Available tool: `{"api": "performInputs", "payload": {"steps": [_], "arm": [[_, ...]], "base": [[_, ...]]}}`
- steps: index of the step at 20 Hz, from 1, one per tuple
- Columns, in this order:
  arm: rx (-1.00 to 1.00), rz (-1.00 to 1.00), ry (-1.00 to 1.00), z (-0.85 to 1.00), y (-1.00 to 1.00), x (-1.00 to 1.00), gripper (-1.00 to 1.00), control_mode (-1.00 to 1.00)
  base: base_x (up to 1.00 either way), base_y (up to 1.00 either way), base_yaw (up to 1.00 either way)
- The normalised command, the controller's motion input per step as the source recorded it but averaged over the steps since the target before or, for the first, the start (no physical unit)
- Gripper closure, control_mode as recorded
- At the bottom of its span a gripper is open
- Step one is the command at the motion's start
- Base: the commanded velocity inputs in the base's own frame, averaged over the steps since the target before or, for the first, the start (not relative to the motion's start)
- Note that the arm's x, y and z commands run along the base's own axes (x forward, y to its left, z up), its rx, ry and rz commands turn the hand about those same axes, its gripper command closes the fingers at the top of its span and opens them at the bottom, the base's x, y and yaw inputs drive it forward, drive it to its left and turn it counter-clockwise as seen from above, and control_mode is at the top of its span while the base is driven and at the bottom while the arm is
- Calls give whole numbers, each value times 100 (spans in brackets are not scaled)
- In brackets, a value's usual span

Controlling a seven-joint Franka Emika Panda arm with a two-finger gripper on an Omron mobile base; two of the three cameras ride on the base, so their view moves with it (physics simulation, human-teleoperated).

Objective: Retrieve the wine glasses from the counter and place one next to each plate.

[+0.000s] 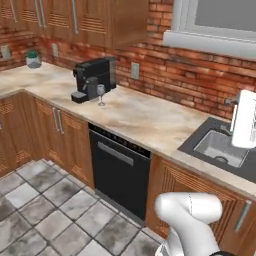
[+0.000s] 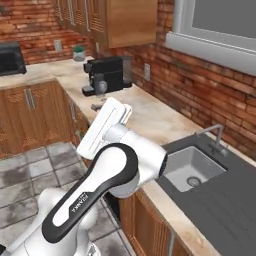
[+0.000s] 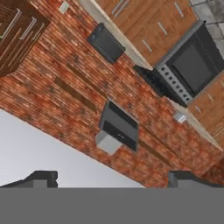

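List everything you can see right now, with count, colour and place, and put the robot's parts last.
wine glass: one seen, clear greyish, upright on the counter just in front of the coffee machine
coffee machine: one, black, on the counter against the brick wall
counter: one, beige-tan marbled, over brown cabinets
potted plant: one, green in a pale pot, far corner of the counter
dishwasher: one, black, under the counter
sink: one, grey basin in a dark surround, right of the counter
microwave: one, black, on the far side counter
stove: one, dark, between wooden cabinets in the hand view
arm: one, white with dark joints
gripper: one, dark tips wide apart, open, holding nothing
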Motion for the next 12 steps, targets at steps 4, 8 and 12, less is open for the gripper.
{"api": "performInputs", "payload": {"steps": [4,8,12], "arm": [[0,0,0,0,0,0,-100,100],[0,0,0,0,0,0,-100,100],[0,0,0,0,0,0,-100,100]], "base": [[14,32,-96],[41,64,-82],[9,100,-46]]}}
